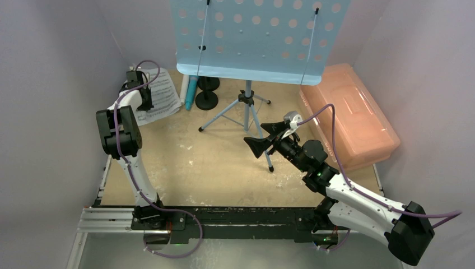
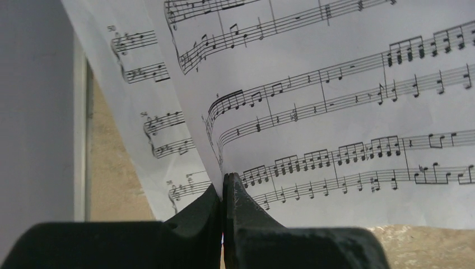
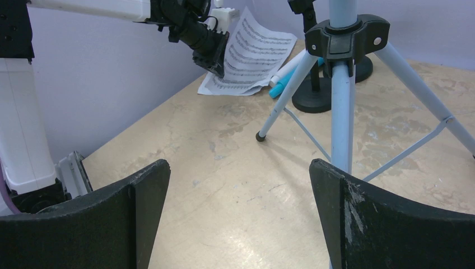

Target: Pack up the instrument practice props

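My left gripper is shut on the edge of a printed sheet-music page, laying it down on another page at the back left. A blue toy microphone and a white one lie beside two black round-based mic holders. The light-blue perforated music rack stands on tripod legs. My right gripper is open and empty, just in front of the near tripod leg. The pages also show in the right wrist view.
A pink translucent box, lid shut, sits along the right side next to my right arm. Purple walls close in the left, back and right. The tripod's near leg foot reaches toward mid-table.
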`<move>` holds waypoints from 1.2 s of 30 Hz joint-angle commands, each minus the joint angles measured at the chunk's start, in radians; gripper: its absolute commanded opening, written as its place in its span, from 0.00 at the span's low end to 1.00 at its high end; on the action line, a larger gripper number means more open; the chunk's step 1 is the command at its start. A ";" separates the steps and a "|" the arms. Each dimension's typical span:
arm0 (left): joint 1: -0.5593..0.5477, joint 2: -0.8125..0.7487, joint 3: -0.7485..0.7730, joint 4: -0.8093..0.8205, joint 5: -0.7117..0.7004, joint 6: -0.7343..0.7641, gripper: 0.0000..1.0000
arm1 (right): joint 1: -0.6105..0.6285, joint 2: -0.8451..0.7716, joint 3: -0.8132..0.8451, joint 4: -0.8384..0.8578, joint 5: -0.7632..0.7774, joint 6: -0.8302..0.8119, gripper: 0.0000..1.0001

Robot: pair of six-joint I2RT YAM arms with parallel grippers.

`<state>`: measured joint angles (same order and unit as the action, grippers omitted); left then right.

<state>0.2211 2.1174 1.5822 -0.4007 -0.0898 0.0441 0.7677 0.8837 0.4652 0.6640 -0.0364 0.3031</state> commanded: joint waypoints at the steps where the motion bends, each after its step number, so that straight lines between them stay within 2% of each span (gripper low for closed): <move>1: 0.007 -0.034 0.011 0.018 -0.090 0.026 0.00 | 0.005 -0.007 0.004 0.035 0.014 -0.001 0.98; 4: 0.008 -0.035 0.015 0.007 -0.145 0.029 0.00 | 0.005 -0.006 0.004 0.034 0.014 0.000 0.98; 11: 0.008 -0.042 0.010 0.007 -0.165 0.026 0.02 | 0.005 -0.005 0.004 0.036 0.011 0.001 0.98; 22: 0.008 -0.103 -0.005 0.024 -0.183 -0.008 0.29 | 0.006 0.002 0.020 0.013 0.024 -0.010 0.98; 29: 0.007 -0.169 -0.046 0.047 -0.261 -0.036 0.38 | 0.006 -0.001 0.037 -0.023 0.034 -0.022 0.98; 36: 0.008 -0.274 -0.084 0.060 -0.171 -0.124 0.51 | 0.006 -0.011 0.039 -0.036 0.058 -0.023 0.98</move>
<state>0.2230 1.9442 1.5131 -0.3744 -0.3096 -0.0124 0.7677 0.8837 0.4656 0.6216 -0.0120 0.2943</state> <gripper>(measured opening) 0.479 0.977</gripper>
